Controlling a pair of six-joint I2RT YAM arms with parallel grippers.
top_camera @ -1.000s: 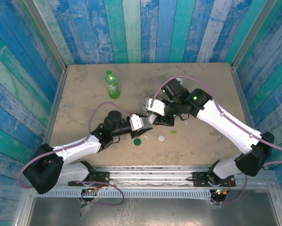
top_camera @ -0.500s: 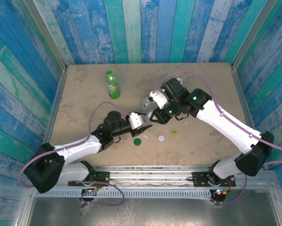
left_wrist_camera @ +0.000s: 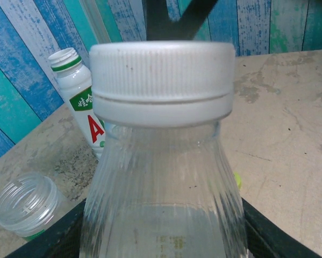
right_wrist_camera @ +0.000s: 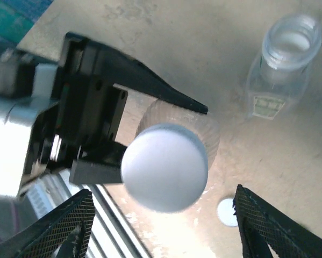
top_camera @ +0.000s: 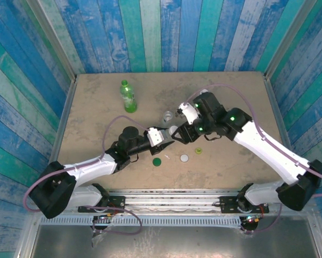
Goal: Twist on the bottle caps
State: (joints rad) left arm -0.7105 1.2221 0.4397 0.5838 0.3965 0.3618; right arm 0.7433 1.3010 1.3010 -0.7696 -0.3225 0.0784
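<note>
My left gripper (left_wrist_camera: 161, 239) is shut on a small clear bottle (left_wrist_camera: 161, 188) that wears a white cap (left_wrist_camera: 162, 80). In the top view the left gripper (top_camera: 167, 136) holds it at mid table. My right gripper (right_wrist_camera: 162, 194) hangs right above that cap (right_wrist_camera: 164, 166), its fingers (right_wrist_camera: 58, 228) spread wide on either side without touching it. A second clear bottle (right_wrist_camera: 284, 59), uncapped, stands just beyond. A white labelled bottle (left_wrist_camera: 79, 99) stands open behind it. The green bottle (top_camera: 128, 97) stands at the back left.
Loose caps lie on the table in front of the grippers: a dark green one (top_camera: 157, 161), a white one (top_camera: 184, 158) and a yellow-green one (top_camera: 198, 151). The second clear bottle (top_camera: 167, 116) stands close behind both grippers. Blue plank walls enclose the table.
My right gripper has opened off the white cap, and its arm has shifted slightly to the right. The left gripper and its bottle have stayed put.
</note>
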